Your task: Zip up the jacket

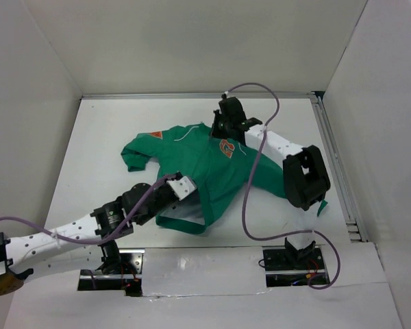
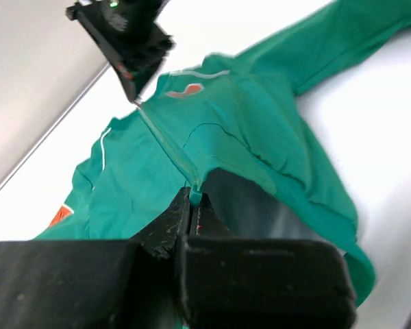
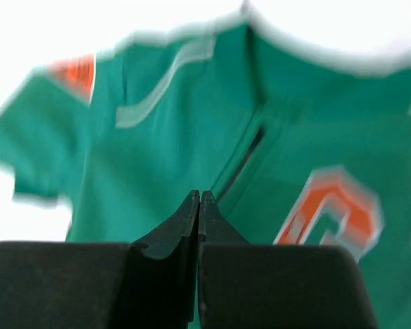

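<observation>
Two fully closed pinches on the small green zip-front fabric jacket (image 1: 192, 161) lying flat mid white table (image 1: 103, 130): left gripper (image 2: 195, 200) holds the zip's hem end and right gripper (image 3: 200, 199) appears to hold it near the collar, so you pull along that taut line, away from left.

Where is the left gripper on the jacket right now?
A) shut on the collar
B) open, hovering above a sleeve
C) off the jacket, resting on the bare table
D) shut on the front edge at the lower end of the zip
D: in the left wrist view the left gripper has its jaws shut, pinching a bit of the green jacket at the zip line's lower end.
</observation>
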